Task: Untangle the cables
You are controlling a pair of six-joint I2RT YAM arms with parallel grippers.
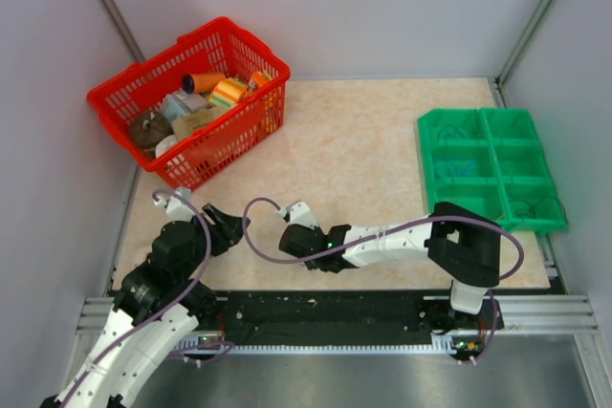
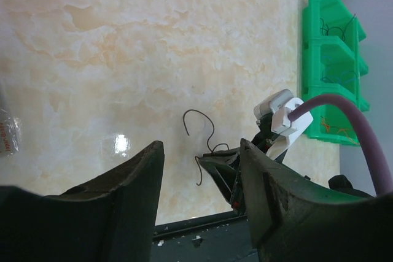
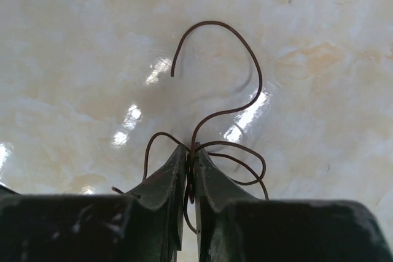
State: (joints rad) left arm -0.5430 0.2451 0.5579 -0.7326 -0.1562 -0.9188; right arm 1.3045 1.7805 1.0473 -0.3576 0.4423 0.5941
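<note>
The cables [image 3: 216, 93] are a small bunch of very thin dark wire loops on the beige tabletop. My right gripper [image 3: 190, 153] is shut on them where the loops meet; one long curl arcs away from the jaws. In the left wrist view the cables [image 2: 207, 132] curl out from the right gripper [image 2: 224, 165], which lies low on the table between my left fingers. My left gripper [image 2: 201, 145] is open and empty, a short way from the wires. In the top view the left gripper [image 1: 229, 226] and the right gripper [image 1: 285, 236] face each other near the front edge.
A red basket [image 1: 251, 112] full of small items stands at the back left. A green compartment tray [image 1: 490, 131] with thin wires in it sits at the right and shows in the left wrist view [image 2: 319, 59]. A black rail [image 1: 325, 312] runs along the front edge.
</note>
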